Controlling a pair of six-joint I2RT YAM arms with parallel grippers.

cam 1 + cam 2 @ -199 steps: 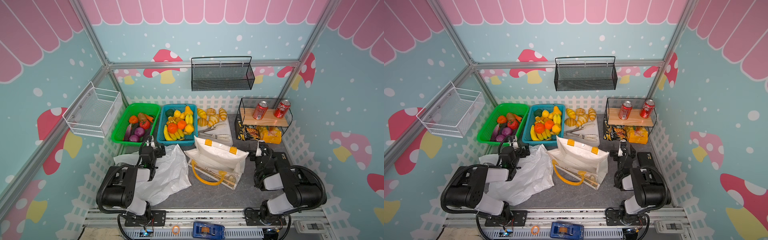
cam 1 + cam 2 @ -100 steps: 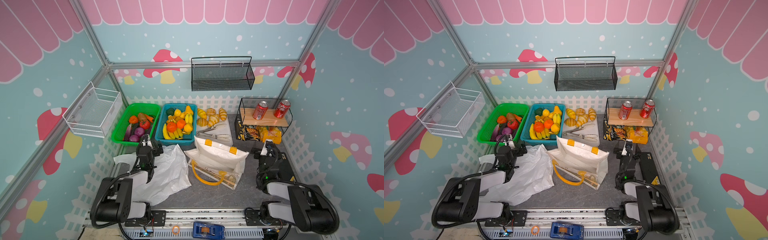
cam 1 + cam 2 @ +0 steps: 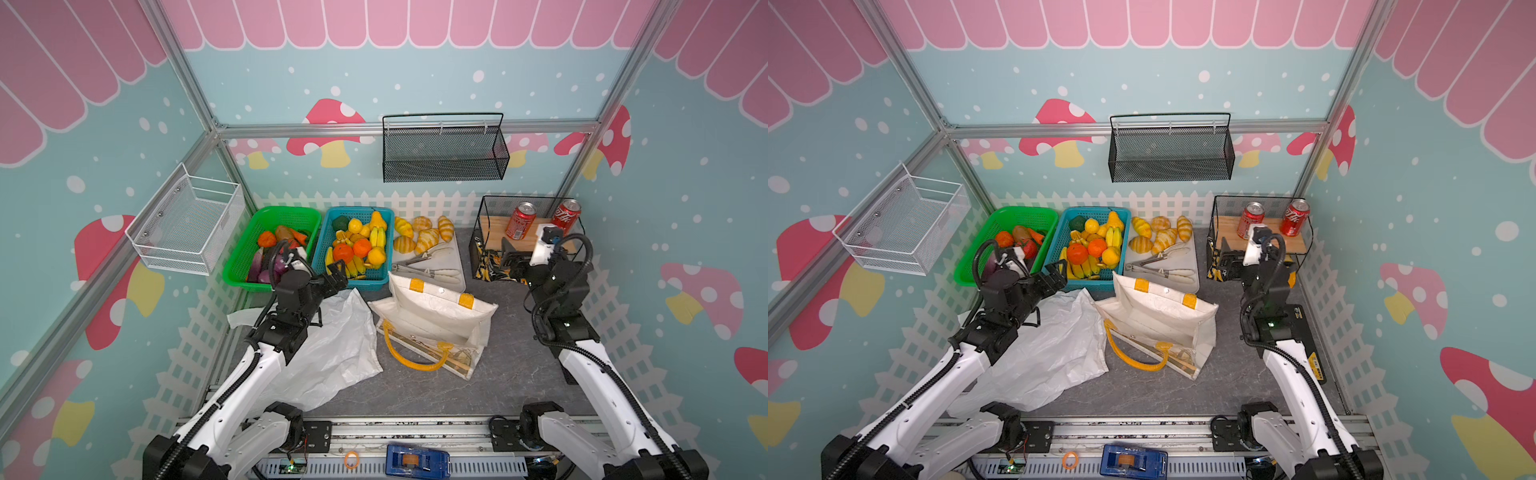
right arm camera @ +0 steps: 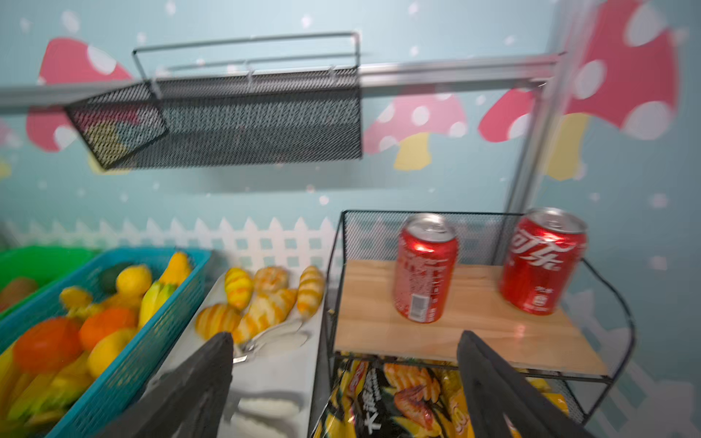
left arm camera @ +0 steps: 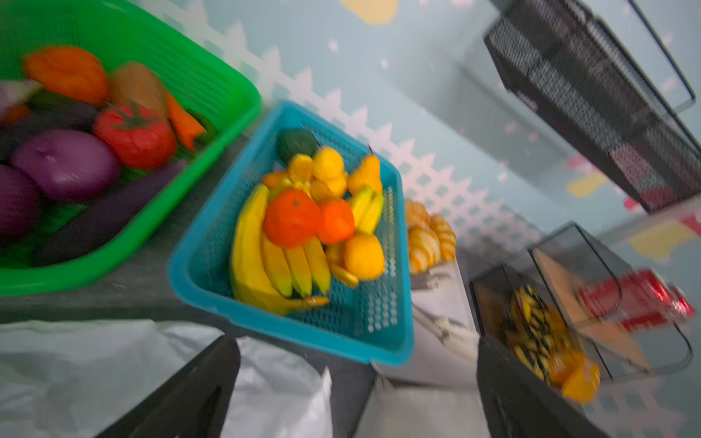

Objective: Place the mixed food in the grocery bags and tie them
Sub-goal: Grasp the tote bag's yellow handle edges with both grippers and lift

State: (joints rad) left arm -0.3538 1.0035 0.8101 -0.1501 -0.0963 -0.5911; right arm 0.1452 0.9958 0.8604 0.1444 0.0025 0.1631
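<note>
Two red soda cans (image 3: 520, 221) (image 3: 566, 218) stand on the wooden shelf, clear in the right wrist view (image 4: 424, 267) (image 4: 542, 259). My right gripper (image 3: 513, 259) (image 4: 343, 337) hangs open just in front of and above that shelf, empty. The red tomato (image 5: 134, 134) and two purple onions (image 5: 64, 163) (image 5: 15, 201) lie in the green basket (image 3: 249, 249). My left gripper (image 3: 336, 276) (image 5: 356, 343) is open and empty over the far edge of the crinkly white plastic bag (image 3: 332, 353), near the blue basket. The white tote with yellow handles (image 3: 432, 316) lies on its side mid-table.
A blue basket (image 3: 324, 245) holds oranges and bananas. Croissants (image 3: 419, 237) and tongs (image 3: 428, 270) sit on a white tray. Snack packets (image 4: 398, 398) fill the wire rack under the shelf. A black mesh basket (image 3: 442, 153) and a white wire basket (image 3: 187, 224) hang on the walls.
Both arms have unfolded and reached away from the front rail: the left gripper toward the baskets, the right gripper up toward the can shelf. Both stay empty.
</note>
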